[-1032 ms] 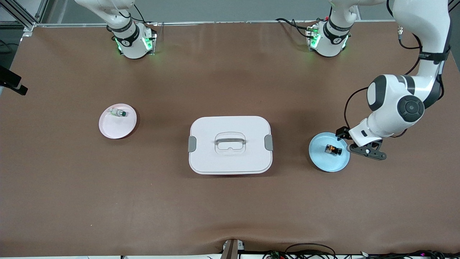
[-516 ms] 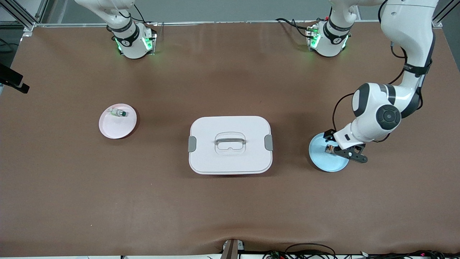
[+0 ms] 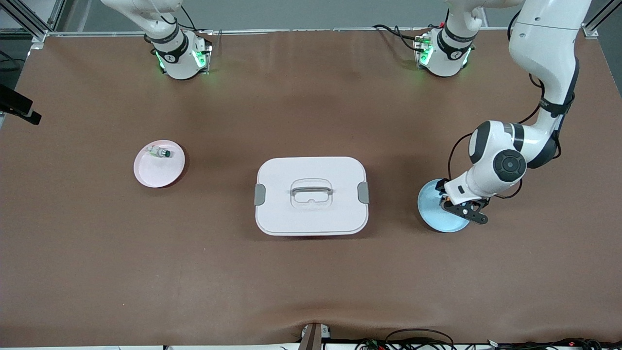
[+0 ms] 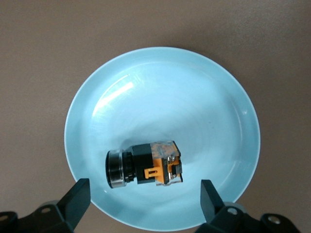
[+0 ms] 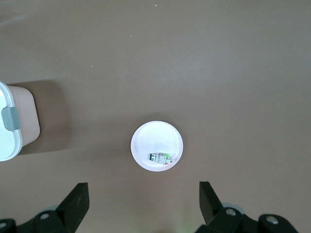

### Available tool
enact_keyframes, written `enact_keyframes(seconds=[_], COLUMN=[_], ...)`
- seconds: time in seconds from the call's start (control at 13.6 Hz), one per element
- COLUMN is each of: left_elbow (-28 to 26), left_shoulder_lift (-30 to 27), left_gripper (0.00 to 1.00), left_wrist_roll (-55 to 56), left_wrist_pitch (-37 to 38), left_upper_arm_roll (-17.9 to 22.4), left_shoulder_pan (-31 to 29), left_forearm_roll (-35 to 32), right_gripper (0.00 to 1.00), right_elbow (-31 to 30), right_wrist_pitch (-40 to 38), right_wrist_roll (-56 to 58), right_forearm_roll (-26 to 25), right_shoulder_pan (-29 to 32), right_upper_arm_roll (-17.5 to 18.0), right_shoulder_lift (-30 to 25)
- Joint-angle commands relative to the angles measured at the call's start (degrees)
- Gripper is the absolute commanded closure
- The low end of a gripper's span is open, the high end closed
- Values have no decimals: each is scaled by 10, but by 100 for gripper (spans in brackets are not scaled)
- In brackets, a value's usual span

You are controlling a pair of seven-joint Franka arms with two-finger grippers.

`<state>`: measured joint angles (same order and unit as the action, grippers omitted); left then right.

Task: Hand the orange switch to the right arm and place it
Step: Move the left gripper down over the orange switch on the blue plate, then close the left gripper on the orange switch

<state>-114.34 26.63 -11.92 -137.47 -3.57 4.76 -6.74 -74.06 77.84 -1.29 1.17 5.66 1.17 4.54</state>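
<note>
While the right gripper [image 5: 141, 204] is held spread high over the pink plate [image 3: 159, 164] toward the right arm's end of the table, the white lidded box [image 3: 311, 195] sits mid-table. The orange switch [image 4: 145, 164] lies on the blue plate [image 4: 163, 136] toward the left arm's end, and the left gripper [image 4: 146, 201] is held spread just above it, nothing pinched.

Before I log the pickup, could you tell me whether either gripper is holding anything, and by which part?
Nothing is held. The left gripper is open over the orange switch on the blue plate; the right gripper is open above the pink plate.
</note>
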Motion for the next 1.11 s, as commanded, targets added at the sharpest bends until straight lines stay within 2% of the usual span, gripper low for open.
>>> enact_keyframes(seconds=[0.0,0.96,1.03], left_elbow=[13,20,20], left_shoulder_lift=[21,57,57], left_gripper=[0,0,5], left_wrist_roll=[22,58,65], left_wrist_pitch=[-26,-67,-68], left_upper_arm_roll=[-1,0,0], left_shoulder_pan=[2,-4,-3], left_forearm_roll=[-14,-15,-15], right_gripper=[0,0,0], right_elbow=[-10,-13,-13], right_wrist_pitch=[-2,-5,-5], right_wrist_roll=[-5,-5,-5], right_forearm_roll=[2,0,0], right_shoulder_pan=[10,10,10], right_upper_arm_roll=[8,7,7], right_shoulder_lift=[-12,-15,-15])
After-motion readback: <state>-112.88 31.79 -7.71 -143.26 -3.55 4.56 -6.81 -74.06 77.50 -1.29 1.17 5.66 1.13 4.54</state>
